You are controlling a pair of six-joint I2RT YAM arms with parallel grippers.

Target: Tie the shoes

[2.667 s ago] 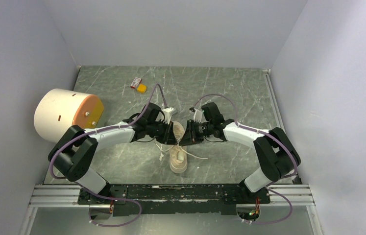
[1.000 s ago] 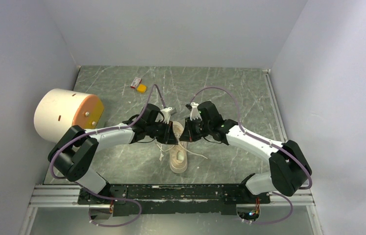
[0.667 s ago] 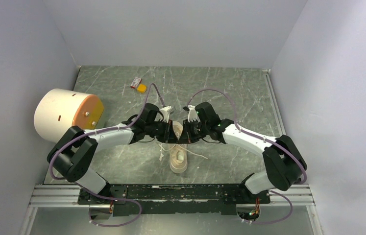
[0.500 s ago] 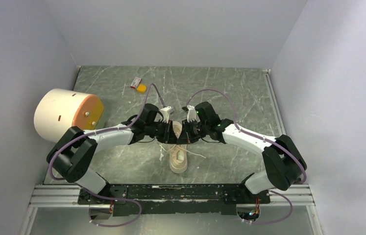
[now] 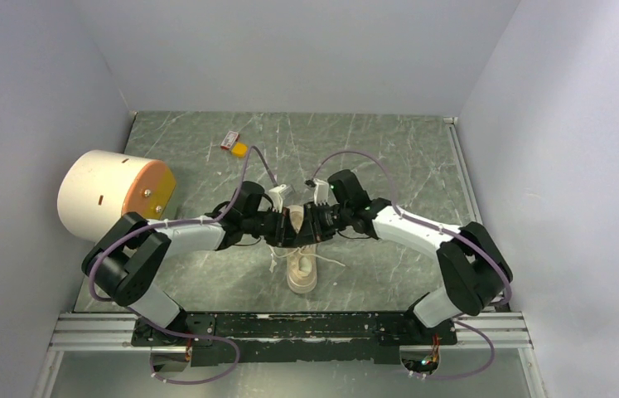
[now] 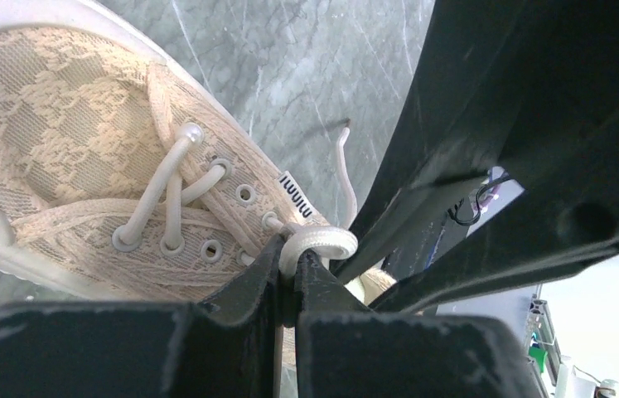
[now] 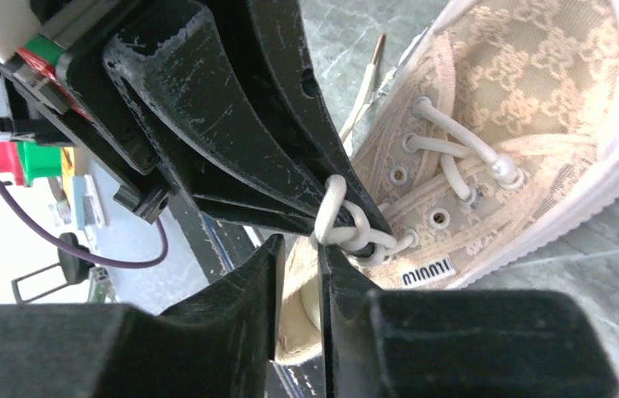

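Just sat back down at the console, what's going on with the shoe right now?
Both arms meet over the cream sneaker in the middle of the table. The left hand is shut on a loop of white lace near the upper eyelets. The right hand is tip to tip with it, nearly closed at the same loop; whether it grips is unclear. No bow shows yet, and a lace end lies loose on the table.

Overhead view, two wrist close-ups
The top camera is looking down on the worktop [image 5: 389, 149]; both wrist cameras are closely framing the sneaker [image 6: 57, 116].
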